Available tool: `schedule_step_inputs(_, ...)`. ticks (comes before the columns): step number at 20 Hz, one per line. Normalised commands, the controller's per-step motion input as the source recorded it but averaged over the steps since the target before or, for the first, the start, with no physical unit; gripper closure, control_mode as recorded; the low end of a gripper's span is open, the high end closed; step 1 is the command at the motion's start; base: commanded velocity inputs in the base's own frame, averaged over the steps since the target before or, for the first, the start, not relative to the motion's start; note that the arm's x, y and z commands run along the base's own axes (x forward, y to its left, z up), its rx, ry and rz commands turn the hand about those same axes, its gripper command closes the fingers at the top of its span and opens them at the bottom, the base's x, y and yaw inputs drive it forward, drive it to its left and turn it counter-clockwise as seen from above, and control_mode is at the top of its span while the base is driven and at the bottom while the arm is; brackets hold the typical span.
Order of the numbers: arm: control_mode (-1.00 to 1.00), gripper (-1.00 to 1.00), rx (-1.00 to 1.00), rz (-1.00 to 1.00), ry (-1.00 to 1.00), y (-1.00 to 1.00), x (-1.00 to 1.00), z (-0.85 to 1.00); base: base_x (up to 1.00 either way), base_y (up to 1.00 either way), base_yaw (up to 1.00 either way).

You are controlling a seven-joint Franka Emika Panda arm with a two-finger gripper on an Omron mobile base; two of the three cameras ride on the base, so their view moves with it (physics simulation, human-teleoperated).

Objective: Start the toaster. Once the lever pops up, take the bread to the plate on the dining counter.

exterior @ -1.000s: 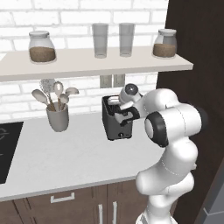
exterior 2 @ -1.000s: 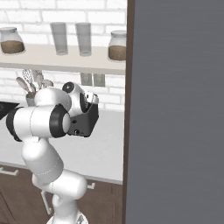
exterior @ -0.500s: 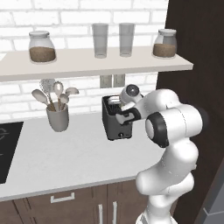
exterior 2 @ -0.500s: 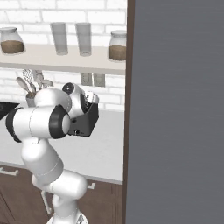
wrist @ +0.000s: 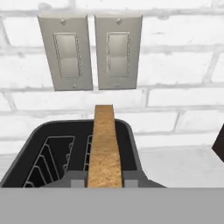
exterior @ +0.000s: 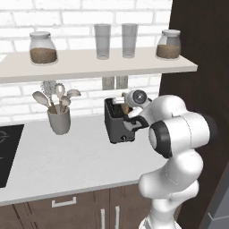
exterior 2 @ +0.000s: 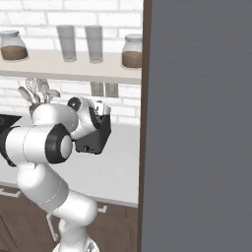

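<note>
Bread stands in the toaster as the robot's hand closes in from above.

The bread [wrist: 104, 144] rises edge-on from the right-hand slot of the toaster [exterior: 117, 123] on the kitchen counter, directly ahead of the gripper [exterior: 126, 112]. The gripper stands nearly closed around the slice; whether it grips it yet cannot be told. Light, stiff and crumbly, the slice is probably best pinched gently across its flat faces, near the top crust.
</note>
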Motion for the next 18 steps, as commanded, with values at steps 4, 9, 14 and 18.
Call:
schedule_step_inputs(4, -1.0, 1.0, 0.01, -0.03, -0.01, 0.02, -0.29, 0.84, 0.0, 0.0, 0.0)
schedule_step_inputs(9, -1.0, 1.0, 0.02, -0.03, 0.0, 0.09, -0.22, 1.0, 0.0, 0.0, 0.0)
schedule_step_inputs(14, -1.0, 1.0, 0.0, -0.05, 0.01, 0.03, -0.31, 0.92, 0.0, 0.0, 0.0)
schedule_step_inputs(18, -1.0, 1.0, 0.01, -0.05, 0.07, 0.0, -0.79, 0.59, 0.0, 0.0, 0.0)
